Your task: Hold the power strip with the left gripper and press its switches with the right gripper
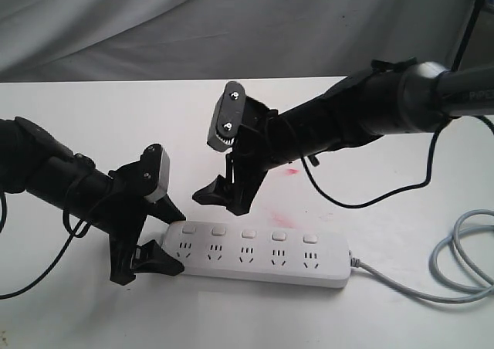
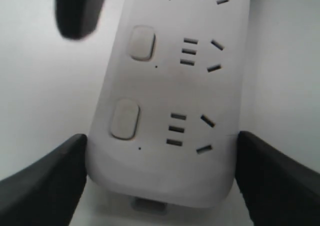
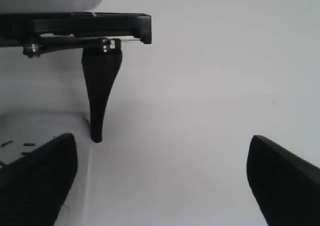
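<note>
Exterior view: power strip (image 1: 262,261) in left pincer (image 1: 177,242)

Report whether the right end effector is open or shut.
Open: the right end effector shows its two fingers spread wide, with nothing held between them.

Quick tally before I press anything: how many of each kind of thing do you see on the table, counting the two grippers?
Power strip: 1
Switches: 5
Socket groups: 5
Grey cord: 1
Grippers: 2, left gripper and right gripper
Total: 14
</note>
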